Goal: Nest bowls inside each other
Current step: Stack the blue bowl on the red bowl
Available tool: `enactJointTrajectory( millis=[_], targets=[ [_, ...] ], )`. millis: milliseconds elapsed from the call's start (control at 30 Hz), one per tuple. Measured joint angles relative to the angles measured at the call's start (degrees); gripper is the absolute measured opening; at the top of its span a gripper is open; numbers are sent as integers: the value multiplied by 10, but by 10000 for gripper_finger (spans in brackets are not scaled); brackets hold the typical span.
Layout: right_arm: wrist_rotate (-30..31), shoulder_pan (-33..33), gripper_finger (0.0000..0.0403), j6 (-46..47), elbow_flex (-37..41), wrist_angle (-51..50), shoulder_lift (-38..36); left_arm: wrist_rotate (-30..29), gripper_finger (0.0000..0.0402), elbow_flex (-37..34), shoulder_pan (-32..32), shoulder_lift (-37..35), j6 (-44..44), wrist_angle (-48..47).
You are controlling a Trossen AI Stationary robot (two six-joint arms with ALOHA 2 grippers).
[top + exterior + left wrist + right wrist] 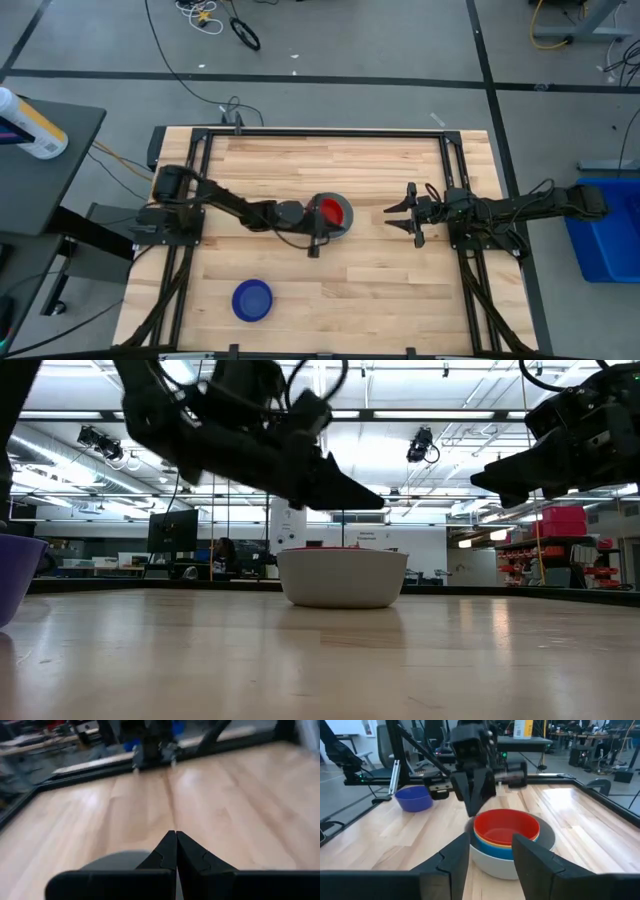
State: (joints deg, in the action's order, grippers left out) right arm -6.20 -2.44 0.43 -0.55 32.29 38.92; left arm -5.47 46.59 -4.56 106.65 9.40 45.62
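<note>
Left gripper [316, 243], fingers clenched empty, hovers beside the stacked bowls [332, 214] mid-table; right gripper [405, 212] waits nearby, fingers released; dark blue bowl [252, 300] sits apart.

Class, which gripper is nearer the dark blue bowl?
Left. The left gripper hovers shut beside the stacked bowls, closer to the dark blue bowl; the right gripper waits open farther off.

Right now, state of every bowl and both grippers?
grey bowl: upright mid-table, bottom of the stack.
light blue bowl: nested in the grey one.
yellow bowl: nested in the light blue one, only its rim showing.
red bowl: nested on top, empty.
dark blue bowl: upright, alone, not nested.
left gripper: shut, empty, over the stack's edge.
right gripper: open, empty, clear of the stack.
</note>
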Motion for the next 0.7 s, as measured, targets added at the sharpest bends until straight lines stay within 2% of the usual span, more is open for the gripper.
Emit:
enactJointTrajectory(
  millis=[167, 267, 500, 567, 700],
  targets=[
    [-3, 0, 171, 4, 0, -4, 0, -93, 7, -9, -41, -90, 33, -103],
    [-11, 6, 178, 9, 0, -4, 0, -126, 5, -55, -62, -153, 24, -125],
    [-15, 28, 193, 21, 0, -3, 0, -171, 6, -200, -137, -283, -107, -129],
    [-15, 32, 197, 26, 0, -3, 0, -187, 7, -222, -170, -302, -143, -137],
    [-15, 41, 207, 38, 0, -4, 0, -206, 7, -227, -240, -323, -207, -218]
  ],
)
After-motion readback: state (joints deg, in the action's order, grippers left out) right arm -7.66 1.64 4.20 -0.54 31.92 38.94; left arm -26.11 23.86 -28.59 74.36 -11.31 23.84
